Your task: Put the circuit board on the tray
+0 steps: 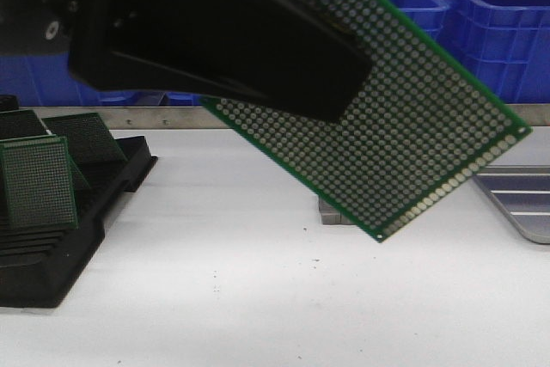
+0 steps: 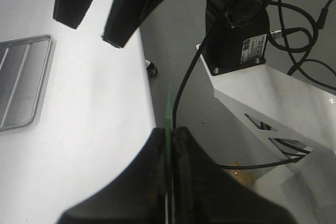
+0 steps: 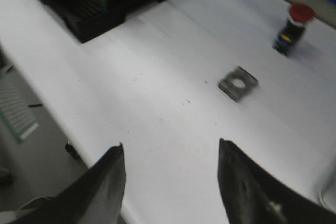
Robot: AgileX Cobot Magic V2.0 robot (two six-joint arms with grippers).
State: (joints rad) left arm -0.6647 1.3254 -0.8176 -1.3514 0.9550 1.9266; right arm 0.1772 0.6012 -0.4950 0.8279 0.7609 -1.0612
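Observation:
The green perforated circuit board [image 1: 404, 135] hangs tilted in the air close to the front camera, above the white table. My left gripper [image 1: 337, 83] is shut on its upper left part. In the left wrist view the board [image 2: 169, 103] shows edge-on, pinched between the black fingers of my left gripper [image 2: 169, 132]. The silver-grey ribbed tray [image 1: 518, 202] lies at the table's right edge, below and right of the board; it also shows in the left wrist view [image 2: 21, 82]. My right gripper [image 3: 170, 144] is open and empty over the table, and also shows in the left wrist view [image 2: 93, 34].
A black slotted rack [image 1: 51, 247] with several more green boards [image 1: 36, 182] stands at the left. Blue crates [image 1: 481, 6] line the back. A small grey metal plate [image 3: 238, 83] and a red-capped button [image 3: 294, 24] sit on the table.

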